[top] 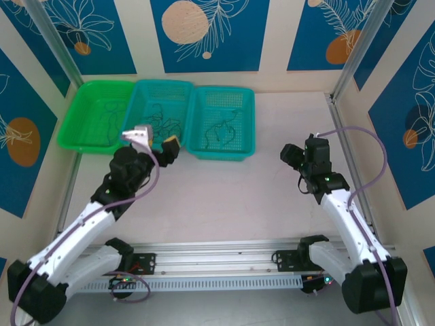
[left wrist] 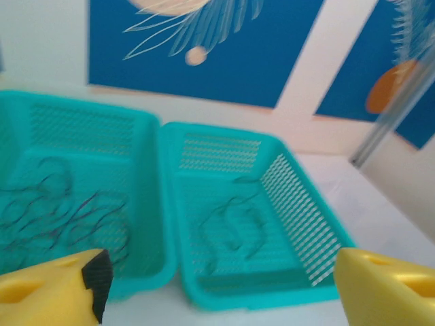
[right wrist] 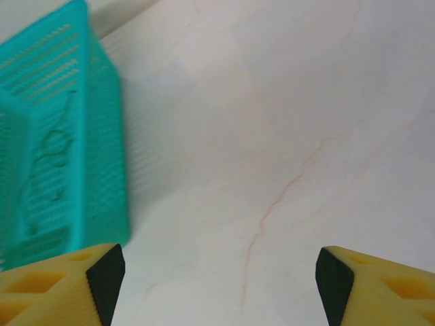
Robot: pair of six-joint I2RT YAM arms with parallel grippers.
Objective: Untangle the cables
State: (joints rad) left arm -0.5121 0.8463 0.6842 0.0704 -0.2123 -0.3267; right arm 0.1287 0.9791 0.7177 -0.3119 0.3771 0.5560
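Thin dark cables lie in three baskets at the back of the table. A tangle (top: 166,125) sits in the middle teal basket (top: 163,83), and it appears as dark loops (left wrist: 68,217) in the left wrist view. One curly cable (top: 221,128) (left wrist: 207,219) lies in the right teal basket (top: 221,155) (left wrist: 224,129), seen through its open top. Faint strands (top: 107,117) lie in the green basket (top: 68,139). My left gripper (top: 155,141) (left wrist: 221,292) hangs open just in front of the two teal baskets, holding nothing. My right gripper (top: 299,155) (right wrist: 221,278) is open over bare table, right of the baskets.
The baskets stand side by side against the back wall. Metal frame posts (top: 353,61) rise at the back corners. The pale marbled tabletop (top: 231,204) stretches between the arms. An aluminium rail (top: 217,261) runs along the near edge.
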